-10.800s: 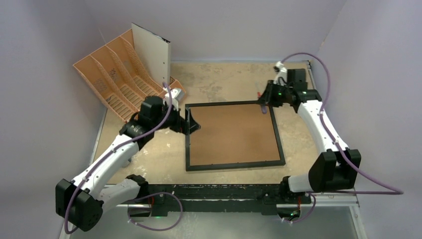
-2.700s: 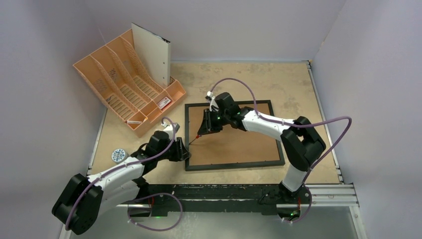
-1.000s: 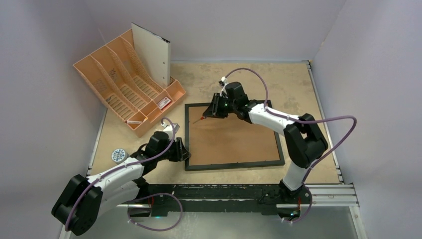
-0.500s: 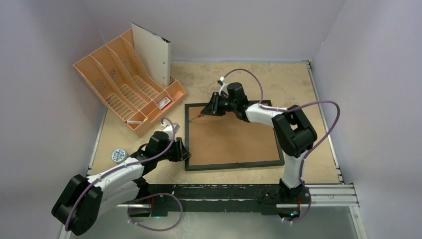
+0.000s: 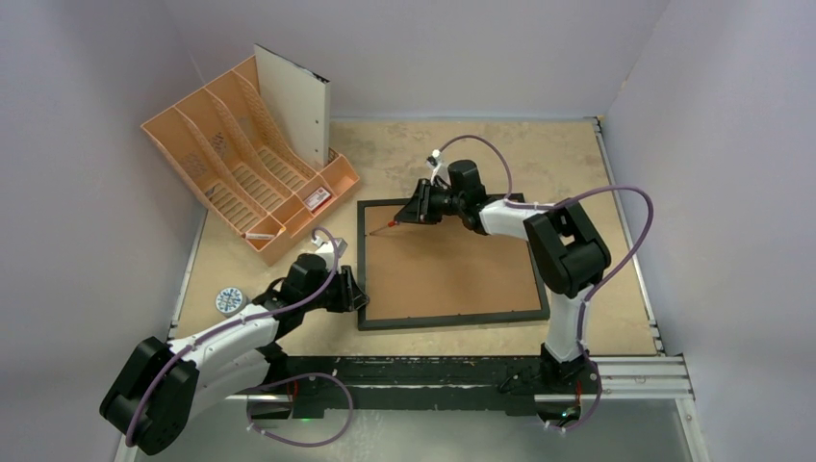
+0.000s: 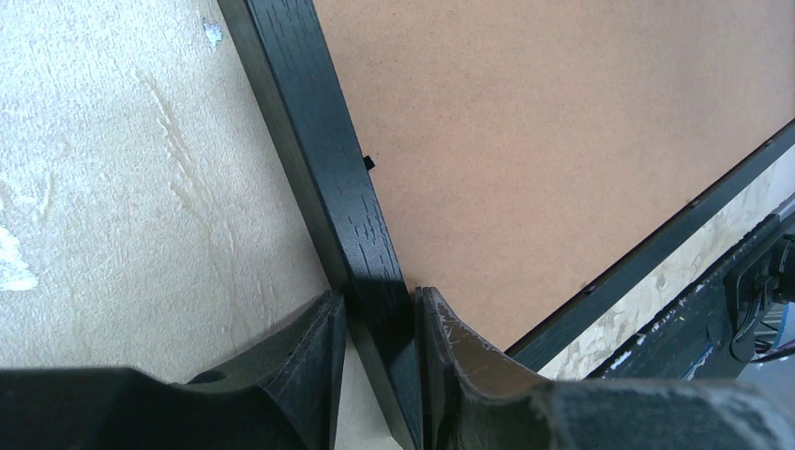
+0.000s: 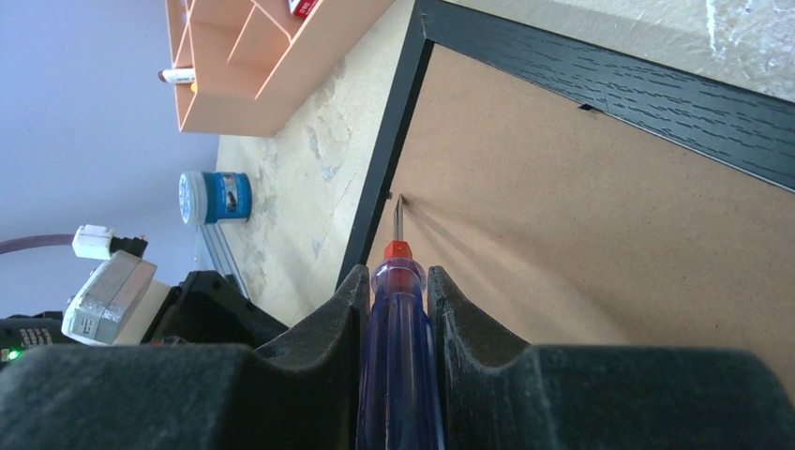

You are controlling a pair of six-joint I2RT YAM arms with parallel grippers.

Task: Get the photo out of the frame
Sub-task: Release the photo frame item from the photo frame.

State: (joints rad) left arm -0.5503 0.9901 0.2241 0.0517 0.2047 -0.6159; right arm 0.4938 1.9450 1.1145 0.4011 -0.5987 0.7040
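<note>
The black frame (image 5: 452, 318) lies face down on the table, its brown backing board (image 5: 452, 269) up, so the photo is hidden. My left gripper (image 5: 357, 294) (image 6: 380, 302) is shut on the frame's left rail (image 6: 319, 141) near the near-left corner. My right gripper (image 5: 417, 209) (image 7: 396, 281) hovers over the far-left part of the board, shut on a blue-handled screwdriver (image 7: 398, 375) with a red collar. The screwdriver's tip (image 7: 398, 204) rests on the board right beside the left rail, near a small tab there.
An orange file organiser (image 5: 241, 168) stands at the back left with a white sheet (image 5: 296, 106) upright in it. A small round blue-and-white tub (image 5: 229, 300) (image 7: 214, 197) sits left of the left arm. Walls close in on three sides.
The right arm's elbow has folded in to the left, and the screwdriver has moved from the frame's far-right corner to the far-left part of the board. The left gripper has come down and shut on the frame's left rail.
</note>
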